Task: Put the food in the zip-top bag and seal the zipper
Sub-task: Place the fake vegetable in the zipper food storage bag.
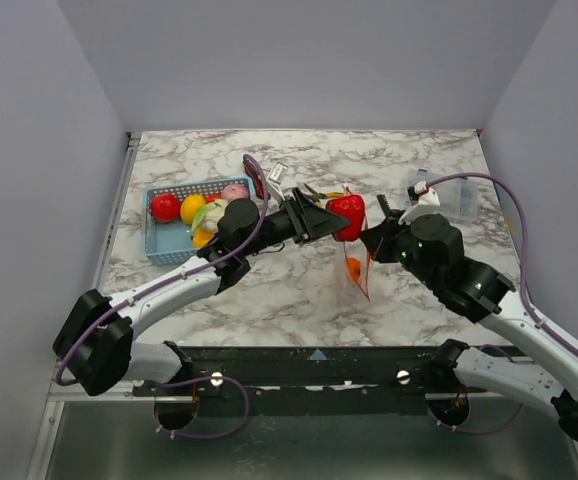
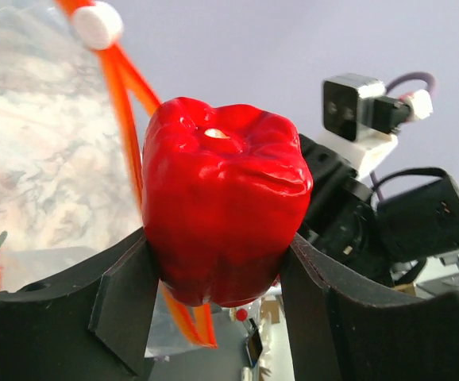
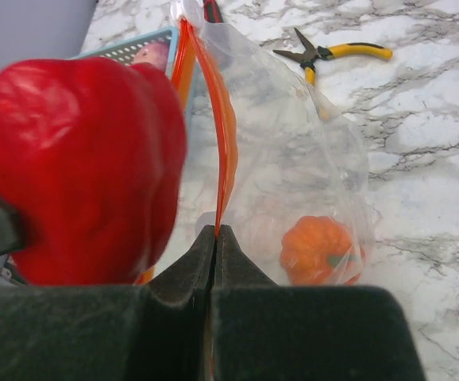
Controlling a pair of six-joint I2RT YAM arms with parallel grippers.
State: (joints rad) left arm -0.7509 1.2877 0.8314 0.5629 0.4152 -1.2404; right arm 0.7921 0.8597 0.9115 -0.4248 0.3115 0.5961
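The right gripper [image 3: 215, 236] is clamped shut on the zipper [image 3: 224, 135], holding the zip-top bag [image 3: 301, 151] upright at centre. The left gripper [image 2: 217, 266] holds a red pepper [image 2: 223, 206] beside the bag mouth. One orange piece [image 3: 318, 250] lies inside. Other food [image 1: 194, 208] sits in the blue basket [image 1: 174, 254] at left, and the bag is not yet sealed.

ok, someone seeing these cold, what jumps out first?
The glossy red pepper, clamped in the left end effector mid-table, right beside the bag mouth. Then the right end effector, shut on the clear zip-top bag at its orange-red zipper, holding it up with one orange toy inside. A blue basket of more food sits to the left.
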